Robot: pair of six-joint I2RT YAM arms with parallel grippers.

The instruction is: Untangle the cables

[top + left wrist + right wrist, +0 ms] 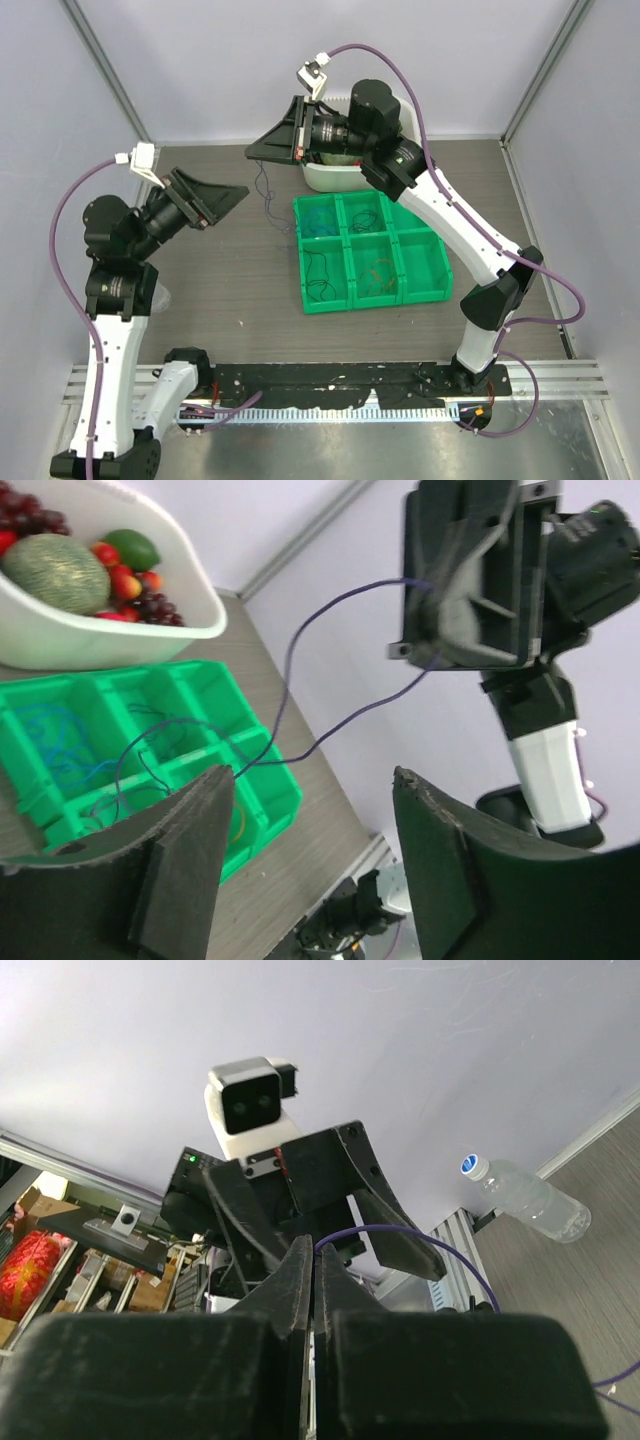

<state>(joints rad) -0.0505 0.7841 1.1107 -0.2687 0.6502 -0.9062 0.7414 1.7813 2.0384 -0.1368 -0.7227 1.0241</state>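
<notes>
table (230,280): grey top, carrying the tray and the bowl on its far right part.
tray (425,262): green, six compartments, just in front of the bowl; likely the home for each freed cord.
bowl (330,178): white, full of fruit, under the right arm; no part in the job, best kept out of any sweep.
right claw (312,1255): raised beyond the tray's far-left corner, fingers pressed together, pinching the purple cable.
left claw (310,790): raised on the left, facing the right claw, fingers spread with nothing between them, apart from the cord.
purple cable (287,685): two thin strands hanging from the right claw toward the tray's left side; lower end too fine to trace, so touching the tray or not, cannot tell.
teal cable (320,222): far-left compartment.
black cable (320,275): near-left compartment.
orange cable (380,272): near-middle compartment.
step, as judged: second grasp on the purple cable, then a draw apart to straighten it.
approach: aim for one strand only, midway down; set the spread fingers either side; close once the strand sits between the pads.
pull: slow and sideways, away from the tray; keep the right pinch firm.
risk: tail hooking the sorted cords, or both strands caught together.
</notes>
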